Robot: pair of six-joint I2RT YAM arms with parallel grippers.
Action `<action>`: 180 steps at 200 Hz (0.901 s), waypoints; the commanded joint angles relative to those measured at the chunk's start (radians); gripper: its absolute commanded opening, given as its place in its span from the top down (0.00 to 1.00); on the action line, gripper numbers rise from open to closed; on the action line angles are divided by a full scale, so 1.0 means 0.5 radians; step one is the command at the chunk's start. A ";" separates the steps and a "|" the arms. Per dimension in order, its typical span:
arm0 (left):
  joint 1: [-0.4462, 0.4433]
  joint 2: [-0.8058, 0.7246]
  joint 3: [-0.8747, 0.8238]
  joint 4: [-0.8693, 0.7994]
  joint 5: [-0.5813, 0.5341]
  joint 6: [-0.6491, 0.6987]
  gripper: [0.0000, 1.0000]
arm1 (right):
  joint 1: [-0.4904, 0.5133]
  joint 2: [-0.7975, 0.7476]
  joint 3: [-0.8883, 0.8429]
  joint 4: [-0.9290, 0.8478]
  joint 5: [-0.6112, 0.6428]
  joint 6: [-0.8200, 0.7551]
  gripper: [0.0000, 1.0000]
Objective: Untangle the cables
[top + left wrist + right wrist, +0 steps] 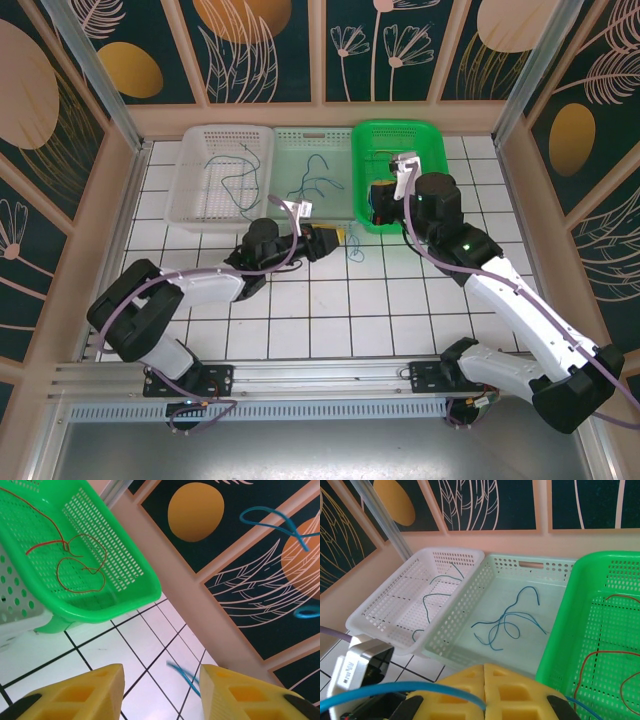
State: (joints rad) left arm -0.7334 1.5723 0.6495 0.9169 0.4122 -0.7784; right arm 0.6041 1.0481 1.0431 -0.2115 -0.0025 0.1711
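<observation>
Yellow left gripper (160,671): jaws part-open, straddling blue cable (184,679) at table (330,310) centre | right gripper (484,672): closed tight, grip on anything unconfirmed | red cable (66,543) in green basket (131,565), far edge | handling: likely light, limp, slippery wire; pinch a free end, not a loop.

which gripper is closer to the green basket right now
Right. The right gripper is over the front left part of the green basket; the left gripper is over the tiles, just outside that basket's front left corner.
</observation>
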 commanded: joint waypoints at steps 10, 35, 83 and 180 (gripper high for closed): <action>-0.029 0.046 0.078 0.152 0.082 -0.049 0.59 | 0.024 -0.012 0.077 0.094 -0.043 0.048 1.00; -0.049 0.045 0.088 0.139 0.080 -0.039 0.59 | 0.026 -0.010 0.071 0.109 -0.045 0.058 1.00; -0.058 0.080 0.115 0.133 0.073 -0.038 0.59 | 0.031 0.000 0.061 0.121 -0.045 0.061 1.00; -0.058 0.100 0.158 0.032 0.081 0.032 0.60 | 0.053 -0.008 0.065 0.126 -0.057 0.068 1.00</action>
State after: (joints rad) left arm -0.7559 1.6169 0.7017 0.9268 0.4381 -0.7864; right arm 0.6193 1.0481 1.0431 -0.1970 -0.0212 0.1909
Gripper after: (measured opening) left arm 0.398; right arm 0.053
